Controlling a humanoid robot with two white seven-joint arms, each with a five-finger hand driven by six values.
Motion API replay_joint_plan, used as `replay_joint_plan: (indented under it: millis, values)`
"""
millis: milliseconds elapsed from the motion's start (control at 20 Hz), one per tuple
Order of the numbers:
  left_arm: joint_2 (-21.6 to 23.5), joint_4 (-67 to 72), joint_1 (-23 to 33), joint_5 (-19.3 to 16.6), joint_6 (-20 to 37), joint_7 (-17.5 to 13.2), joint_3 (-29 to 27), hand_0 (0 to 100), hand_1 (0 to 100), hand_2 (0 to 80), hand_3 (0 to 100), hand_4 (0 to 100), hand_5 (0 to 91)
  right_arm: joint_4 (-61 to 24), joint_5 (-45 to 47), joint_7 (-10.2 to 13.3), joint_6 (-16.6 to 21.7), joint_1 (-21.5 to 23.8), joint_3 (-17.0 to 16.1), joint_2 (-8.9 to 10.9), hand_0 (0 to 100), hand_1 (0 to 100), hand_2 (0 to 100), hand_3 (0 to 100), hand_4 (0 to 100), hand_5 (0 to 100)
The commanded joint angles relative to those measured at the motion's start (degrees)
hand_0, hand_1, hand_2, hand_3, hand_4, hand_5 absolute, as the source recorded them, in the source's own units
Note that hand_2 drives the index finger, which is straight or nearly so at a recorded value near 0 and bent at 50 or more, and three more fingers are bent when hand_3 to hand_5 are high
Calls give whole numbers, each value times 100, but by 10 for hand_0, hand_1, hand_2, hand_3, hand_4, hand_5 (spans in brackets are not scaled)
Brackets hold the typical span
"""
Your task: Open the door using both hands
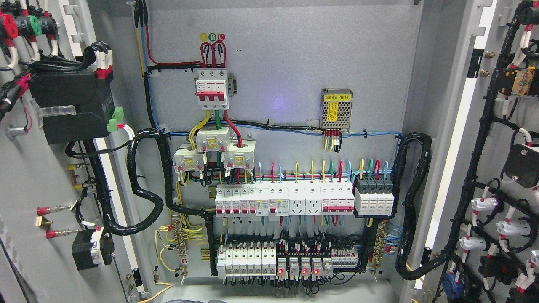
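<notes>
Head view: left door (25, 168), right door (497, 168) swung wide; breakers (282, 201), wiring exposed; no hand visible, state unknown

Matt grey metal back panel (286, 63) – glossy plastic breakers (212, 88) (white, red).

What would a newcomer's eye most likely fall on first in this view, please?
Probably the open cabinet's grey back panel, crowded with wiring. A white breaker with red levers sits at upper centre, with a long row of white switches below it and red lights glowing near the bottom. Both doors stand swung wide, the left door and right door thick with black cables.
</notes>
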State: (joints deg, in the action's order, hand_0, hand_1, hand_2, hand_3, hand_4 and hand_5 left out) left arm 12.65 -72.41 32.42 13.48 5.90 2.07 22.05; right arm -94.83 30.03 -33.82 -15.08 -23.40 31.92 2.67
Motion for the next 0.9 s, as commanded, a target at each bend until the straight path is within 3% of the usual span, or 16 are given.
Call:
replay_joint_plan:
  millis: [0, 200, 451, 851]
  values:
    - [826, -2039, 370, 14, 60, -5, 160, 0, 0, 0, 0, 0, 0, -1195, -23, 350, 312, 520, -431, 577, 191, 0, 0, 0, 0, 0]
    - [959, -2523, 449, 14, 60, -5, 160, 0, 0, 0, 0, 0, 0, -1670, -32, 833, 619, 775, -827, 629, 191, 0, 0, 0, 0, 0]
    - [1213, -3085, 537, 75, 244, -5, 160, 0, 0, 0, 0, 0, 0, -2267, -23, 851, 681, 1179, -950, 1156, 191, 0, 0, 0, 0, 0]
    - [1565, -3613, 458, 506, 491, -5, 160, 0, 0, 0, 0, 0, 0, -2488, -14, 851, 1121, 1909, -1284, 1297, 191, 0, 0, 0, 0, 0]
